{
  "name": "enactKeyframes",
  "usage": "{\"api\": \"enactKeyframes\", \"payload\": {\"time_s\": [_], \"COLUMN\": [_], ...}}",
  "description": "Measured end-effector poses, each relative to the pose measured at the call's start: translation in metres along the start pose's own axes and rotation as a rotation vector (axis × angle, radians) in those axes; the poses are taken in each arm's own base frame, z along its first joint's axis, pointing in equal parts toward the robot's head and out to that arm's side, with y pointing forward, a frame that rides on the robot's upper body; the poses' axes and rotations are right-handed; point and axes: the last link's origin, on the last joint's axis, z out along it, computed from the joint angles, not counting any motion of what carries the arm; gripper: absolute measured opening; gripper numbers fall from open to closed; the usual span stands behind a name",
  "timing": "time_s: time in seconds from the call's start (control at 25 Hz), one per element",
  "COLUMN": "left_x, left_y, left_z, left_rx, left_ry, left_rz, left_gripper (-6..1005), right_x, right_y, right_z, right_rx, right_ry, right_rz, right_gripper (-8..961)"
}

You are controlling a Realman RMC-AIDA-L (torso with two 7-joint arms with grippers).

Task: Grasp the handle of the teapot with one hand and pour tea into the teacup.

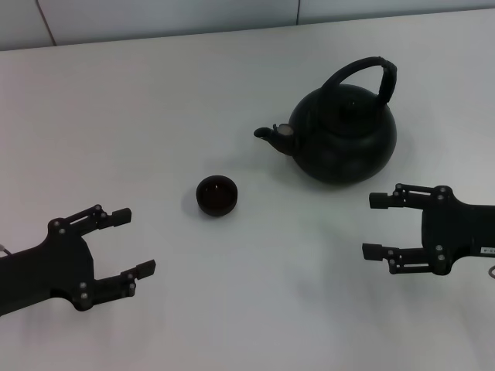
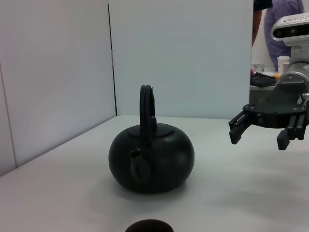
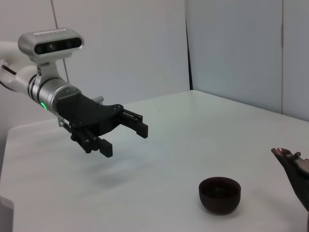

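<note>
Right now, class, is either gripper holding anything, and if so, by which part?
Nothing is held. The left gripper and right gripper are both open and empty above the table, clear of the teapot and teacup.

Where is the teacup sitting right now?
In the head view the teacup stands on the white table, just left of centre, in front of the teapot spout and apart from it, with the open left gripper nearer the robot.

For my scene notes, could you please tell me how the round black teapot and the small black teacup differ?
The round matte-black teapot is far bigger than the tiny black teacup. The teapot has an arched handle and a spout; the teacup has neither. The teapot is closed on top, the teacup open. Both stand upright on the white table.
</note>
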Motion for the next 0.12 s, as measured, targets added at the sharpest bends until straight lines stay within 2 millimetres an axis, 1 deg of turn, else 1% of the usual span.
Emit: {"api": "enactKeyframes", "payload": {"time_s": [0.12], "left_x": [0.0001], "left_y": [-0.0004], "left_z": [0.001], "left_rx": [0.0], "left_ry": [-0.001], "left_rz": [0.001], "left_gripper": [799], "right_x": [-0.0012], "right_y": [-0.001], "right_z": [0.0009], "right_rx": [-0.002], "right_ry": [-0.001], "right_rz": [-0.004], "right_gripper": [792]}}
